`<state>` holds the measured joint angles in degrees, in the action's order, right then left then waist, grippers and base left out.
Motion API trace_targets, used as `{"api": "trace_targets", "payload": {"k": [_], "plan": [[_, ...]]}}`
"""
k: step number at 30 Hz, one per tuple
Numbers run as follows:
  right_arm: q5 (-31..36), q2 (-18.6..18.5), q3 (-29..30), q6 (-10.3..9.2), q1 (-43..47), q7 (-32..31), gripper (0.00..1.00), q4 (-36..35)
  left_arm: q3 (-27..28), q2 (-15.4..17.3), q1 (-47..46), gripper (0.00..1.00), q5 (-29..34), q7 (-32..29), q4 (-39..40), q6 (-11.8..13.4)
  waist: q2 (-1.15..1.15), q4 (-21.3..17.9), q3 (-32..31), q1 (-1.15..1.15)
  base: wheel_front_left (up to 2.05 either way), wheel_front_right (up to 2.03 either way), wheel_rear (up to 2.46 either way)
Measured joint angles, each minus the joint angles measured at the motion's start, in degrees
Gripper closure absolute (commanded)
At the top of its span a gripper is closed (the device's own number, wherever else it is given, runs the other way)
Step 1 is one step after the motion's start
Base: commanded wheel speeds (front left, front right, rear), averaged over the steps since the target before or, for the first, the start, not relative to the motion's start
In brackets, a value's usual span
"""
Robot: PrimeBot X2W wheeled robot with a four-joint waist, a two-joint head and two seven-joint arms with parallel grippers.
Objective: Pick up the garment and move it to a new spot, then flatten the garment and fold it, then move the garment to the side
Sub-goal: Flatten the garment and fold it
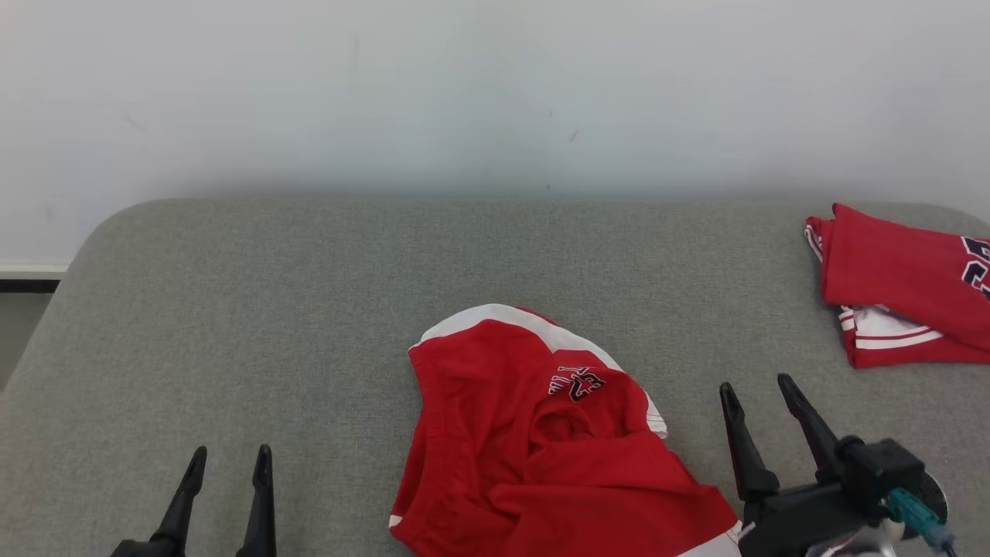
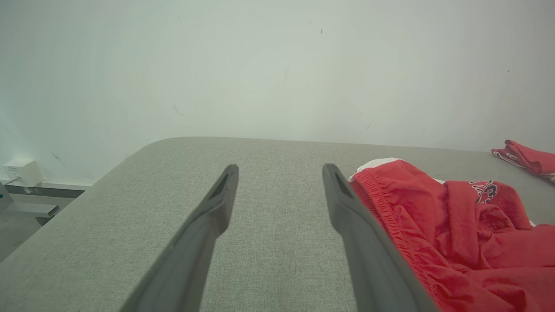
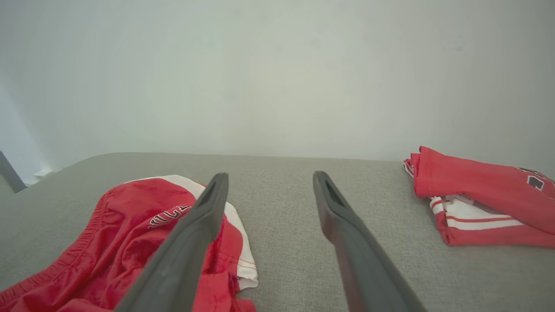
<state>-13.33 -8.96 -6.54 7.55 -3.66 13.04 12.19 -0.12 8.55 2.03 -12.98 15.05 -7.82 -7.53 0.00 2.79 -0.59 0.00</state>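
I have 2 grippers, and both are wide open with nothing in them. My left gripper (image 1: 232, 452) sits low on my left, over the bare grey tabletop (image 1: 271, 309), a little way off from the cloth. My right gripper (image 1: 756, 384) is on the other side, tilted a bit and just beside the right edge of the garment (image 1: 541, 449).

The garment looks to me like a pair of red shorts with white trim. It lies in a crumpled heap near my side of the tabletop, between my 2 grippers. It is bunched up, with folds and a dip in the middle. A small dark and white badge (image 1: 576, 383) shows on top. In the left wrist view, the stretchy waistband runs down the side nearest my left gripper.

Far off on my right sits another red piece of clothing (image 1: 897, 278), folded up and well apart from the heap. I leave that 1 alone.

I think I am at step 1, the pick-up. Nothing is lifted yet. Next I need to bring a gripper down onto the heap, pinch a good bit of cloth and shut on it. The waistband looks like a firm place to grab. Loose cloth can slip, so I should go in low and take a full bite.
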Motion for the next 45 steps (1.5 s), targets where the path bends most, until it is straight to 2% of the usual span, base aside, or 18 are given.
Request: {"api": "trace_targets", "payload": {"k": [10, 26, 27, 28, 29, 30, 37, 45], "plan": [[-0.3, -1.4, -3.2, 0.0, -12.2, -5.6, 0.0, 10.8, -2.7, -1.1, -2.2, 0.0, -0.2, 0.0, -0.6, 0.0, 0.0, 3.4, 1.6, 0.0, 0.0, 0.0, 0.0], [-2.2, -3.0, -8.5, 0.0, -22.9, -12.6, 0.0, 33.7, -4.6, -1.6, -5.0, 0.0, -0.6, 0.0, -1.6, 0.0, 0.01, 8.9, 5.1, 0.01, 0.0, 0.0, 0.0], [-2.5, -3.0, -9.2, 0.0, -23.2, -13.3, 0.11, 34.6, -4.6, -1.7, -5.1, 0.0, -0.6, 0.0, -1.6, 0.0, 0.0, 9.1, 5.3, 0.0, 0.0, 0.0, 0.0], [-3.4, -2.8, -9.7, 0.0, -23.4, -13.8, 0.66, 35.2, -4.7, -1.7, -5.1, 0.0, -0.6, 0.0, -1.6, 0.0, 0.0, 9.2, 5.4, 0.01, 0.0, 0.0, 0.0], [-4.3, -2.5, -10.2, 0.0, -23.6, -14.3, 0.9, 35.8, -4.6, -1.7, -5.1, 0.0, -0.6, 0.0, -1.7, 0.0, 0.0, 9.2, 5.5, 0.01, 0.0, 0.0, 0.0], [-4.9, -2.4, -10.7, 0.0, -24.0, -15.1, 1.0, 36.5, -4.5, -1.7, -5.2, 0.0, -0.7, 0.0, -1.8, 0.0, 0.0, 9.2, 5.6, 0.01, 0.0, 0.0, 0.0], [-6.7, -5.4, -12.9, 0.0, -29.4, -15.5, 1.0, 37.1, -4.7, -1.7, -5.6, 0.0, -0.7, 0.0, -1.9, 0.0, 0.01, 8.7, 5.9, 0.0, 0.0, 0.0, 0.0], [-6.6, -9.8, -12.3, 0.01, -41.7, -13.5, 1.0, 37.5, -5.9, -1.5, -7.2, 0.0, -1.1, 0.0, -1.7, 0.0, 0.0, 8.9, 7.6, 0.01, 0.0, 0.0, 0.0]]}}
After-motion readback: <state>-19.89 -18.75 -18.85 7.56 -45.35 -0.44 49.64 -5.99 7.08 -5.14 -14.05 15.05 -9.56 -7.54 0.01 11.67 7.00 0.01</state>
